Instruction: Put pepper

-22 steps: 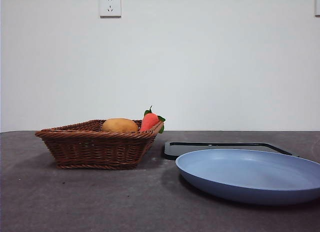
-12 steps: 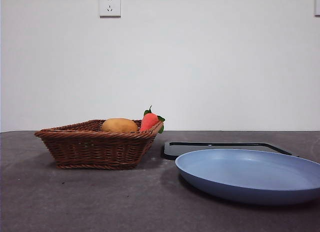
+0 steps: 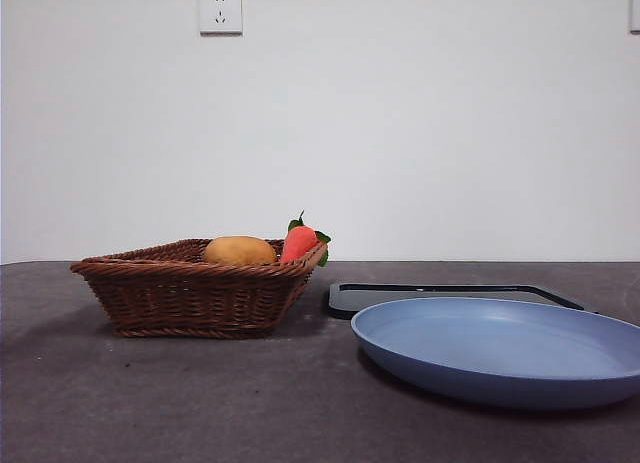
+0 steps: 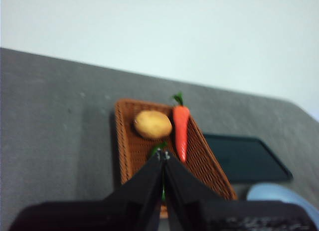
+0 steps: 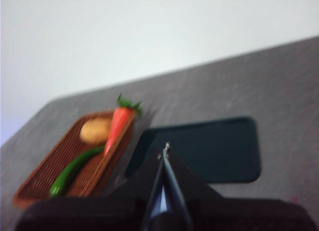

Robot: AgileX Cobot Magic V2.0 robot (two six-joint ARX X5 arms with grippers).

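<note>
Left gripper: jaws pressed together with nothing between them, held high over the basket; out of sight in the front view.
Right gripper: jaws also closed and empty, held above the dark tray; likewise not seen from the front.
Basket: brown wicker, on the left part of the grey table, with sloping sides.
Pepper: long, glossy and green, lying flat on the basket floor, alongside the carrot and just beside the potato; the basket wall hides it from the front, and the left wrist view shows only a small green bit of it behind the jaw tips.
Potato: rounded, yellow-orange, in the basket toward the wall end.
Carrot: red-orange with green leaves, lying along the basket's right side, leafy end poking over the rim.
Tray: flat and dark, just right of the basket.
Plate: wide, blue, in front of the tray, nearest the front camera.
</note>
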